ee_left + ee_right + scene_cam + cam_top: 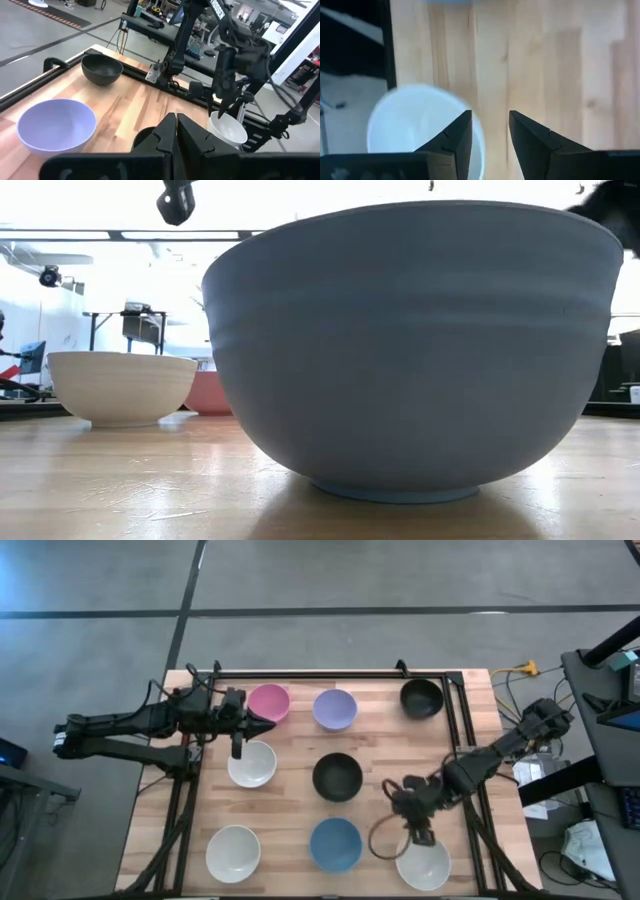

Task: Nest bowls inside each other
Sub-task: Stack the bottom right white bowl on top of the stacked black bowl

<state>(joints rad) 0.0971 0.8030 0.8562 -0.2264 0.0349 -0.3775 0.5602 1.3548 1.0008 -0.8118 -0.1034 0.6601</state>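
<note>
The right jaws (421, 836) are held apart above the white bowl (423, 865); its rim could be struck and the bowl tipped. The left jaws (262, 723) are pressed together.

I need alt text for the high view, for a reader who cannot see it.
Eight bowls sit apart on a wooden table. The right gripper hangs open over a white bowl; the left gripper, fingers shut, points right across the table.
</note>
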